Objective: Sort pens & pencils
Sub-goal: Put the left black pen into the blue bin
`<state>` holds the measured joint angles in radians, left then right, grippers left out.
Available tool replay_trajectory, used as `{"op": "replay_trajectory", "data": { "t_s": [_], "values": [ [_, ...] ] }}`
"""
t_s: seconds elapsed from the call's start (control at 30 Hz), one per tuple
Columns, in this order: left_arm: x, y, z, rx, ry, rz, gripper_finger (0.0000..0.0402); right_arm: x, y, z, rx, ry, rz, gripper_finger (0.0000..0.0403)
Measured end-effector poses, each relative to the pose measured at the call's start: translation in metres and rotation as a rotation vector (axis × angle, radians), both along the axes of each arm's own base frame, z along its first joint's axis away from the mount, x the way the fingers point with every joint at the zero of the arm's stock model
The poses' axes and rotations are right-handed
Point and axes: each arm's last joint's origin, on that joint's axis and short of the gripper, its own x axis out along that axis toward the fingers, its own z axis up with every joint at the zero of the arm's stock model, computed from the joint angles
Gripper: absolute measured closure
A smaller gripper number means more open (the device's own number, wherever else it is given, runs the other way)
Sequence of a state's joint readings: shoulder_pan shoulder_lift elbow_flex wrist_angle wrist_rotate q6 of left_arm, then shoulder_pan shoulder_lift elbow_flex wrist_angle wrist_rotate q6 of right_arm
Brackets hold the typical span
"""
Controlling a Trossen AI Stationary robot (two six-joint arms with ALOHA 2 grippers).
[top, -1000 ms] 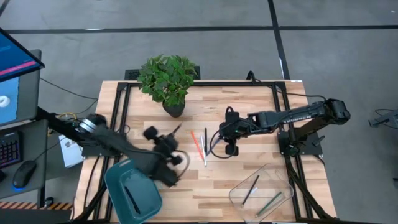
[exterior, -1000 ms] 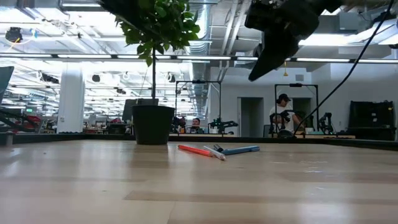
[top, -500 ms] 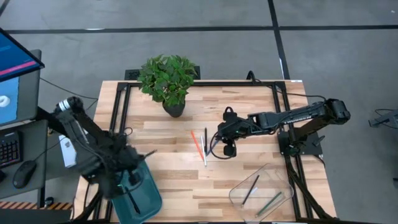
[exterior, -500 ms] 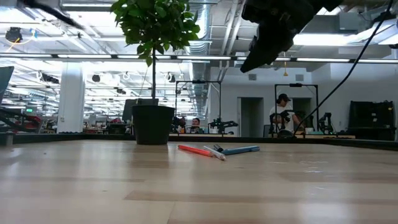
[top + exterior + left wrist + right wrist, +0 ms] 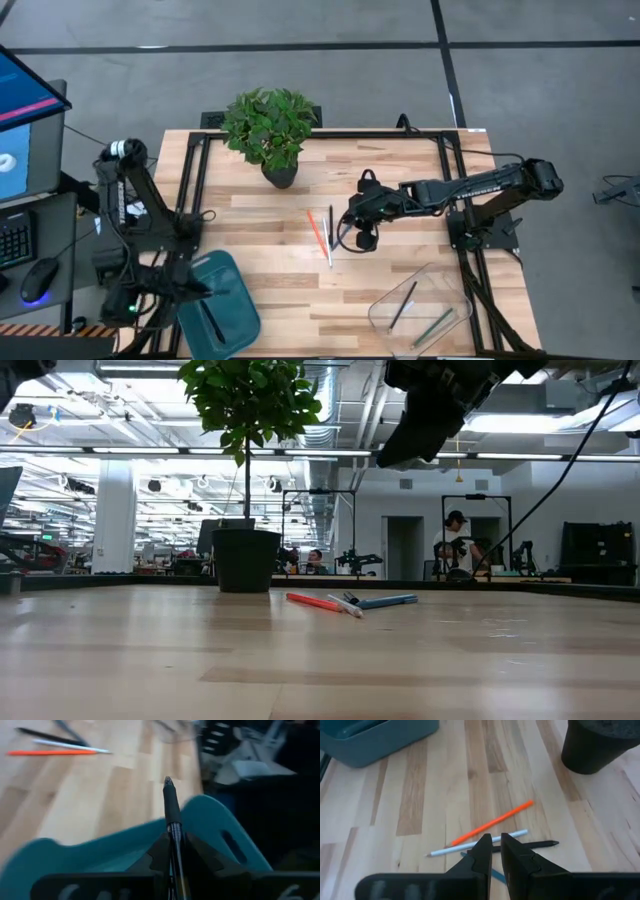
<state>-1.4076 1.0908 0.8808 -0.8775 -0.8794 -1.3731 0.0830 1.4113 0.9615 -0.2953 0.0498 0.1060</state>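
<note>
My left gripper [image 5: 192,289] hovers over the near-left teal bin [image 5: 238,318], shut on a black pen [image 5: 172,807]. Another dark pen [image 5: 212,323] lies inside the bin. At mid-table an orange pen [image 5: 492,822], a white one [image 5: 477,846], a black one [image 5: 532,844] and a blue one [image 5: 386,601] lie flat in a loose cluster. My right gripper [image 5: 493,841] hangs above that cluster with its fingers nearly together, touching nothing. Two more sticks [image 5: 403,305] rest in the clear tray [image 5: 447,285] at the near right. My left gripper pinches the black pen between its two fingers [image 5: 159,851]. The pen lies along the fingers, and its grip end [image 5: 170,795] sticks out well past the fingertips. It is lifted clear above the teal bin, about level.
A potted plant [image 5: 270,128] stands at the table's far side, its dark pot [image 5: 600,742] close behind the pen cluster. A monitor, keyboard and mouse [image 5: 38,280] sit left of the table. Bare wood [image 5: 300,295] lies between bin and clear tray.
My left arm has swung from mid-table toward the near-left corner, carrying the black pen, and now holds it over the teal bin. My right gripper has crept slightly toward the pen cluster. The pens on the table have not moved.
</note>
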Motion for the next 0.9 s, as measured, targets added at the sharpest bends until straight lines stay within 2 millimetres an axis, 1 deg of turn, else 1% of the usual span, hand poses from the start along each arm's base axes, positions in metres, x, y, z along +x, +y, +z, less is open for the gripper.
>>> {"op": "replay_trajectory", "data": {
  "t_s": [0.1, 0.27, 0.5, 0.67, 0.9],
  "values": [
    [-0.007, -0.006, -0.003, -0.011, -0.04, -0.059, 0.0375, 0.0, 0.0, 0.001, 0.002, -0.007, -0.001, 0.034],
    [-0.014, -0.008, -0.007, 0.0, -0.105, -0.075, 0.0374, 0.002, 0.0, 0.003, 0.004, -0.038, -0.001, 0.034],
    [-0.015, -0.009, -0.007, -0.028, -0.115, -0.063, 0.0374, 0.003, 0.0, 0.003, 0.004, -0.042, -0.001, 0.034],
    [-0.014, -0.017, -0.008, -0.073, -0.103, -0.07, 0.0374, 0.003, 0.0, 0.003, 0.004, -0.041, 0.0, 0.034],
    [-0.014, -0.027, -0.02, -0.04, -0.079, -0.067, 0.0374, 0.003, 0.0, 0.003, 0.004, -0.041, 0.0, 0.034]
  ]
}}
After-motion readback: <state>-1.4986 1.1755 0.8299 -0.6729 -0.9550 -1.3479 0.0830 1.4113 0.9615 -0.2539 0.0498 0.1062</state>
